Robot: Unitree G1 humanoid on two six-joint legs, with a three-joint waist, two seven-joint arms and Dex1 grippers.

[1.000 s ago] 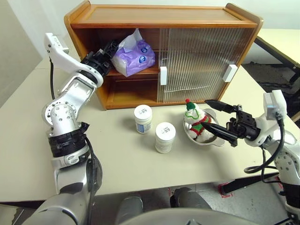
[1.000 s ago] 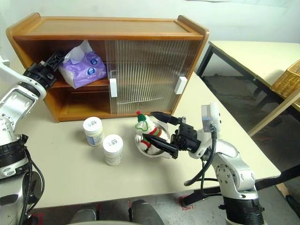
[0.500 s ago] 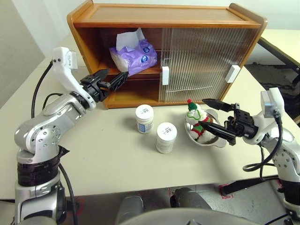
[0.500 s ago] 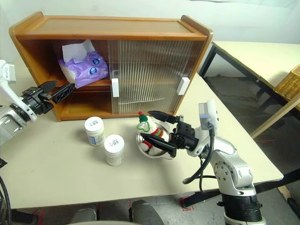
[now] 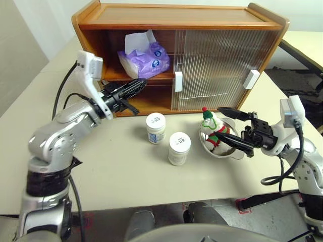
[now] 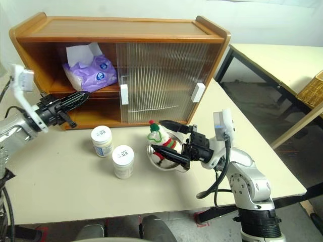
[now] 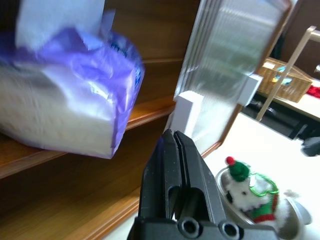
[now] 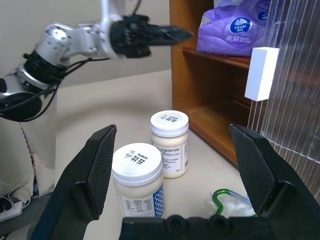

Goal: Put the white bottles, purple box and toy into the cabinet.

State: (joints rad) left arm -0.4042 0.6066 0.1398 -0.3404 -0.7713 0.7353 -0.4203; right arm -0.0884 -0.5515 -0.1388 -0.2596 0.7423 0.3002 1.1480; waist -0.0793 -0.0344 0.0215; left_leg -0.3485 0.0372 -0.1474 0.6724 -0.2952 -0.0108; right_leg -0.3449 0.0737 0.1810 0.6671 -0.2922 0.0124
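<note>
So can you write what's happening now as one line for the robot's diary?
purple box: on cabinet upper shelf | white bottles, toy: on table | left gripper: shut, empty | right gripper: open around toy

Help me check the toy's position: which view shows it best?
The right eye view: the toy shows in the steel bowl, between the right claw's open fingers. The left wrist view shows it at the edge; the right wrist view catches a scrap.

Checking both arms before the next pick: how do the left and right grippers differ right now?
The left gripper is shut and empty, by the cabinet's open side below the purple box. The right gripper is wide open, its fingers on either side of the toy in the bowl. Both hold nothing.
</note>
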